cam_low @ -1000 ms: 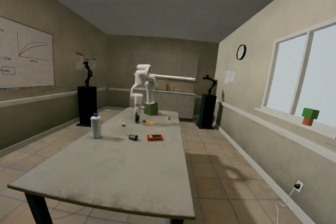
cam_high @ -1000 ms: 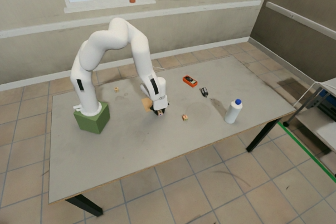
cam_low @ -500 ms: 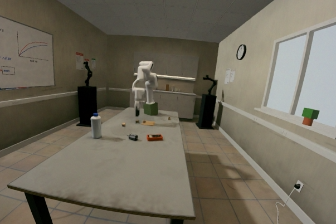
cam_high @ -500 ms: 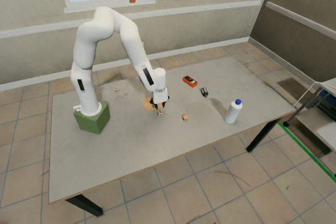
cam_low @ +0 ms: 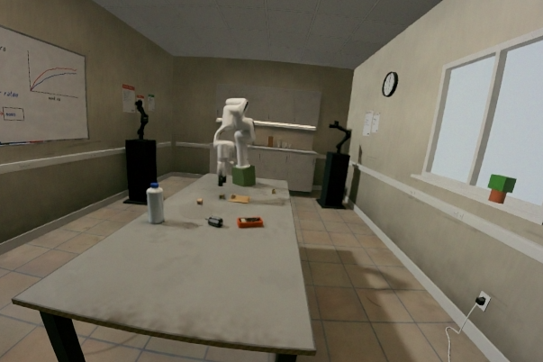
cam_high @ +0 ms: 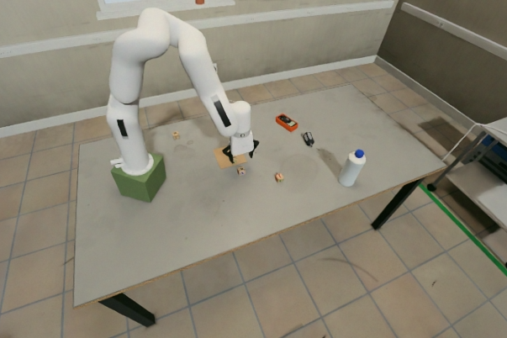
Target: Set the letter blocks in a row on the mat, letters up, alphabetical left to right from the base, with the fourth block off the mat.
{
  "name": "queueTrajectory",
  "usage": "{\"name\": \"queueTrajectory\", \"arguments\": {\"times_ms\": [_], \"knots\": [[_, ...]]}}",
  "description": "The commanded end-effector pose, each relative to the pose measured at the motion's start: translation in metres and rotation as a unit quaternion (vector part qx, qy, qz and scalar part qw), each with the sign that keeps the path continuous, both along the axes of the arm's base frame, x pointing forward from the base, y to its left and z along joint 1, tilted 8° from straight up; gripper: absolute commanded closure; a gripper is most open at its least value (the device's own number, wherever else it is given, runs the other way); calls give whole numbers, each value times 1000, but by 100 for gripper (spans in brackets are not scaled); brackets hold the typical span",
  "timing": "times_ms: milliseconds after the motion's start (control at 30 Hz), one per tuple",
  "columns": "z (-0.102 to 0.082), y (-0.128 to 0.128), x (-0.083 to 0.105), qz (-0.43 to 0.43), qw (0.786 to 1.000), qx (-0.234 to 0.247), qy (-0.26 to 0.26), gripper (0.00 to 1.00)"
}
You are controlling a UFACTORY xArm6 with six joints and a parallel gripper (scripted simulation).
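A tan mat (cam_high: 228, 160) lies on the table in front of the arm's base; it also shows in the exterior view (cam_low: 239, 198). My gripper (cam_high: 240, 157) is open and empty, raised above the mat's near edge. A small wooden block (cam_high: 241, 171) sits on the table just below the gripper, beside the mat's edge. A second block (cam_high: 279, 176) lies on the table to the right of it. A third block (cam_high: 176, 134) lies on the table far from the mat, near the back edge. I see no fourth block; the gripper hides part of the mat. The letters are too small to read.
An orange meter (cam_high: 287, 122) and a small black object (cam_high: 308, 138) lie to the right of the mat. A white bottle with a blue cap (cam_high: 351, 168) stands near the right front edge. The arm stands on a green base (cam_high: 139, 180).
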State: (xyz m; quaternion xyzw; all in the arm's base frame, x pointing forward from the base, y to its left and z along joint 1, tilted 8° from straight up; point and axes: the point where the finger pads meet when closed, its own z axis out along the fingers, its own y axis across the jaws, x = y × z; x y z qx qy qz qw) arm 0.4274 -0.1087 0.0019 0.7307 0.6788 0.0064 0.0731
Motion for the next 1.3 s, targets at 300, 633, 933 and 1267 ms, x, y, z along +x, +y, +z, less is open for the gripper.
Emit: {"name": "queueTrajectory", "arguments": {"times_ms": [300, 633, 933, 1267], "knots": [[2, -1, 2, 3, 1000, -1, -2, 0], [5, -14, 22, 92, 996, -13, 7, 0], [8, -29, 43, 192, 981, -26, 18, 0], [12, -45, 64, 295, 954, -39, 30, 0]]}}
